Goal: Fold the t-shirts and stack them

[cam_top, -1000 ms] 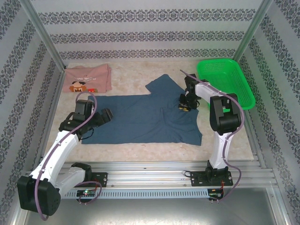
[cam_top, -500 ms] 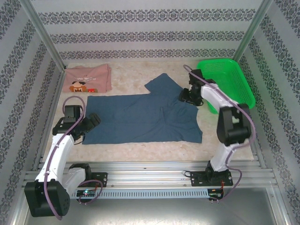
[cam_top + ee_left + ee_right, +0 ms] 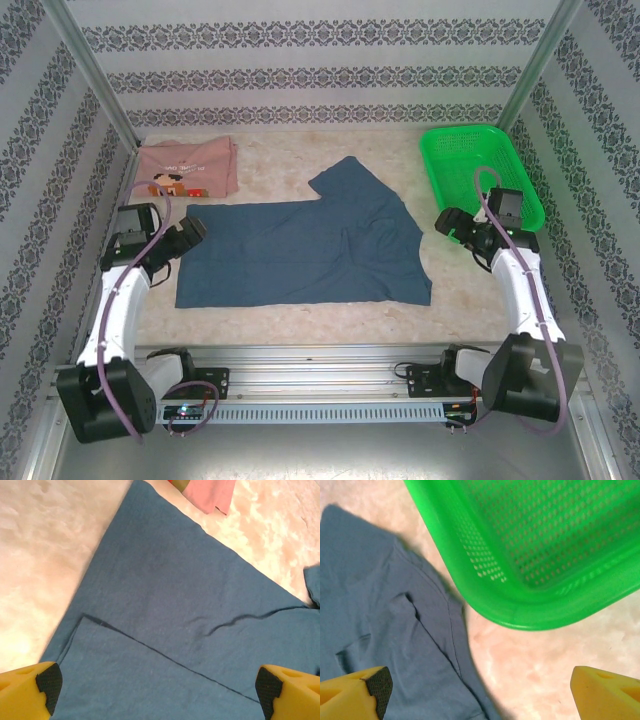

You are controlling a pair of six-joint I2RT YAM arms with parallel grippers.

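Top external view is showing two white arms, left (image 3: pixel 115 300) and right (image 3: pixel 525 290), rising from a metal rail (image 3: pixel 320 365) at the near edge of a pale, marbled stone worktop (image 3: pixel 300 165).

The left hand (image 3: pixel 195 230) is hovering at the left end of a plain slate-blue short-sleeved cloth t-shirt (image 3: pixel 300 245). Its yellow fingers are standing wide apart and gripping nothing. From the left wrist, this hand (image 3: pixel 156 687) is looking down on the blue shirt (image 3: pixel 165 605), where one layer is lying over another along a straight diagonal edge.

The right hand (image 3: pixel 447 222) is hanging off the shirt's right side, fingers likewise spread and clear of the cloth. From the right wrist, that hand (image 3: pixel 482 687) is straddling the shirt's wrinkled edge (image 3: pixel 370 595) and bare worktop.

The blue shirt is lying flat across the middle of the worktop, with one sleeve pointing toward the far wall.

Farther back on the left, a dusty pink cloth t-shirt with a pixel-art face print (image 3: pixel 185 165) is lying folded, just beside the blue shirt's far-left corner; its corner (image 3: pixel 212 492) is peeking in at the left wrist's top edge.

At the far right, a green plastic mesh basket (image 3: pixel 480 130) is sitting with its rim (image 3: pixel 485 590) near the blue shirt's edge.
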